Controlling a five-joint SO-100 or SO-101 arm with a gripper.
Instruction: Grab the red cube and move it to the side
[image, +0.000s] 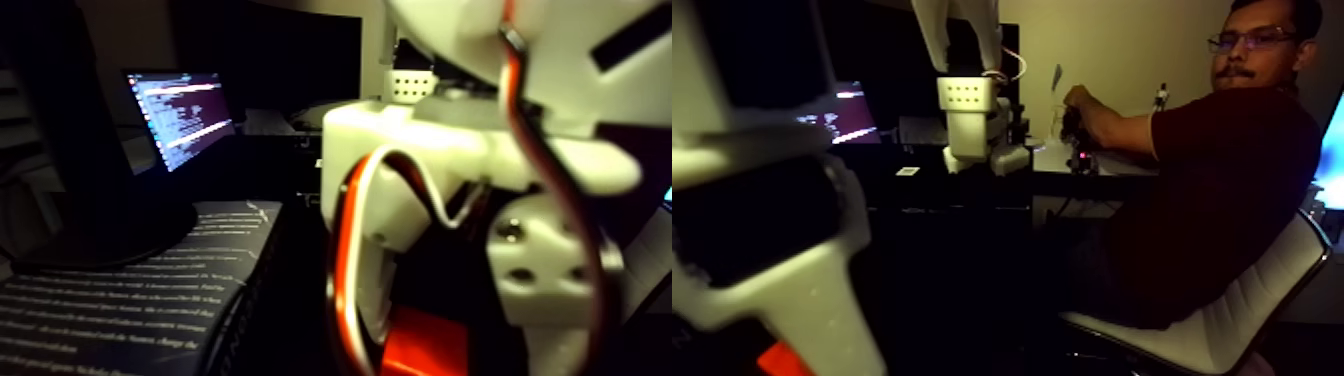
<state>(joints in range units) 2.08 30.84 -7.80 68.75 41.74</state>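
The picture holds two side-by-side halves of the fixed view. In the left half the white gripper (478, 350) looms very close and blurred, with a red, white and black cable looping over it. The red cube (425, 345) shows at the bottom edge between two white gripper parts, and a sliver of it shows in the right half (785, 362). The fingertips are cut off by the bottom edge, so contact with the cube is unclear.
A lit laptop screen (180, 115) stands at the back left, with a dark printed sheet (130, 290) in front of it. In the right half a person (1200, 170) sits on a white chair (1235, 315), one hand (1080, 110) at a desk near white arm parts (975, 115).
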